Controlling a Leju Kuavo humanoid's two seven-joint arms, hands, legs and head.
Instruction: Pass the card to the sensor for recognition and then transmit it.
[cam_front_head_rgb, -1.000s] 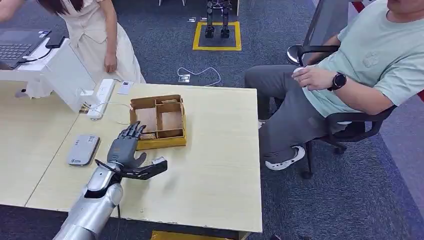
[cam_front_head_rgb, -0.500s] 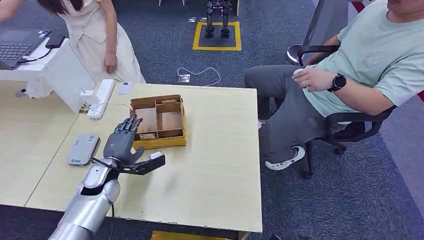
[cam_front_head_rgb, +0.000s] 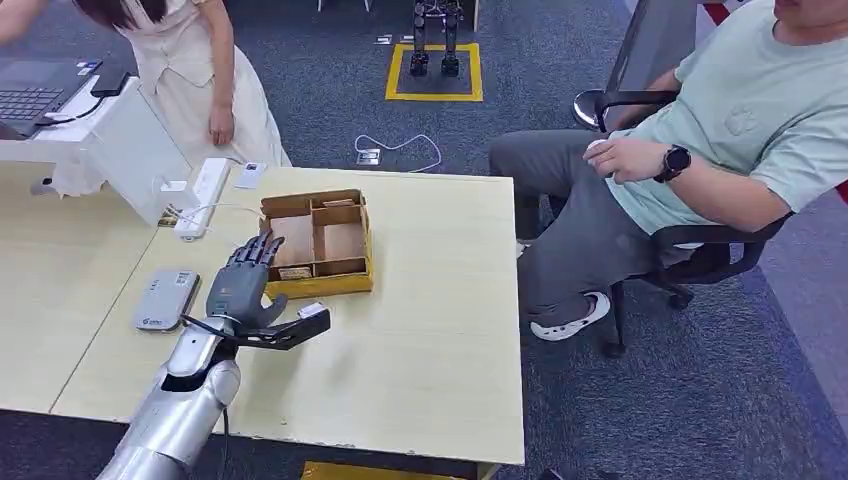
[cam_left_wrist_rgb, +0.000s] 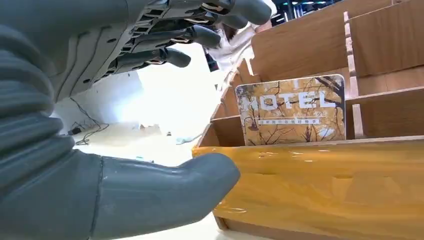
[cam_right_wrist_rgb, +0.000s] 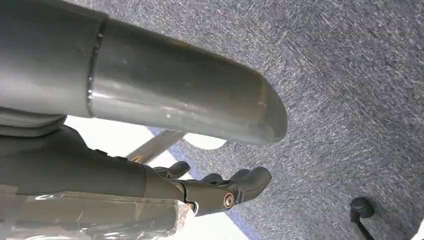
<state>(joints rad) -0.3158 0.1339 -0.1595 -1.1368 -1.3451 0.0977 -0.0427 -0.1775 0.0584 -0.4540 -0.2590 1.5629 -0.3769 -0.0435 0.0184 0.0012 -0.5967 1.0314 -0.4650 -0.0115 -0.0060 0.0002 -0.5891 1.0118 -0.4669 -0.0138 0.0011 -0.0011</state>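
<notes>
- My left hand (cam_front_head_rgb: 243, 290) is positioned over the surface (cam_front_head_rgb: 430, 350), directly against the near-left corner of the wooden box (cam_front_head_rgb: 318, 242)
- Its fingers (cam_front_head_rgb: 258, 250) are extended and spread apart, reaching toward the box's front-left compartment; nothing is held between them and the thumb (cam_left_wrist_rgb: 165, 192)
- In the left wrist view the thumb sits just beside the box's yellow front wall (cam_left_wrist_rgb: 325, 185), with the fingers above the compartment opening
- The card (cam_left_wrist_rgb: 292, 110), printed with "HOTEL" and a tree pattern, stands upright inside the front-left compartment, leaning against the partition behind it; my fingers are not touching it
- The sensor (cam_front_head_rgb: 167, 298), a flat grey unit, lies on the surface to the left of my left hand, apart from it
- My right hand (cam_right_wrist_rgb: 210, 187) hangs over the grey carpet (cam_right_wrist_rgb: 350, 100); its fingers are open and extended with nothing between them
- A seated person (cam_front_head_rgb: 700, 150) is to the right of the surface; a standing person (cam_front_head_rgb: 190, 70) is behind it on the left
</notes>
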